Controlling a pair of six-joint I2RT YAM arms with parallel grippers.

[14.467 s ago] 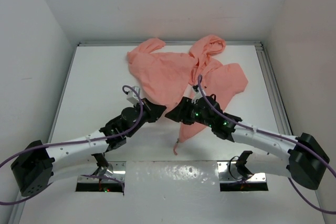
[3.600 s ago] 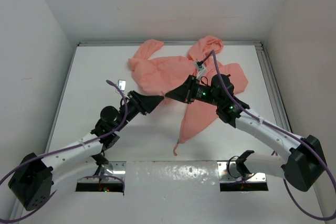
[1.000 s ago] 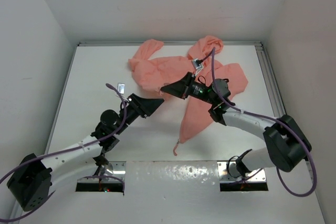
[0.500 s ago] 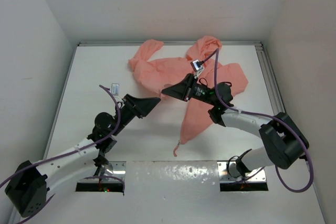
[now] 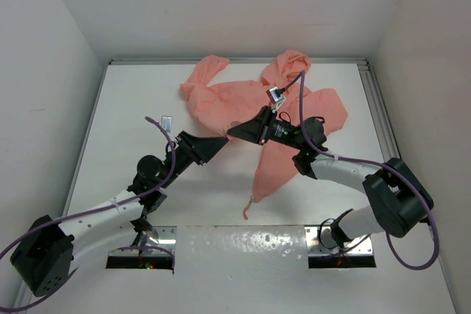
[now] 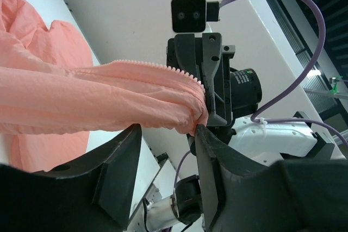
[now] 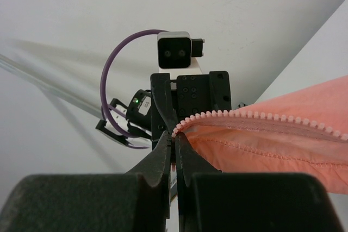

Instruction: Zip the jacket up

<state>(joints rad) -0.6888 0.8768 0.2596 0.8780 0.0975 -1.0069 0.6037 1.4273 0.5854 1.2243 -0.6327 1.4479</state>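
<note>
- Right pincer (image 7: pixel 175 134): clenched on the jacket (image 5: pixel 221 101), pinching the very end of one toothed front edge and holding that end off the worktop (image 5: pixel 132 115).
- Left pincer (image 6: pixel 166 131): released, jaws apart, straddling a bunched fold of the jacket just opposite the pinched end. Fold at the fingertips, not clamped.
- Zipper teeth (image 7: pixel 261 117): one row on show, running away from the pinched end. Slider and second row not made out in any view.
- Jacket: crumpled on the worktop, both pincers at its near middle. Hood (image 5: pixel 294 64) on the jacket's far side. One front panel trailing from the jacket's middle toward the arm bases.
- Containers: none in view, so nothing stored in anything.
- Risk, as judged: left jaws shutting on loose cloth and not on the matching toothed edge. Cause: bunched fold hiding that edge. Result: halves misaligned, no start for the zip.
- Risk, as judged: pinched end slipping free. Cause: thin soft fabric in a narrow grip, held up by the right pincer alone.
- Risk, as judged: fingertip contact between the pincers. Cause: tips facing each other, very near, across the same fold.
</note>
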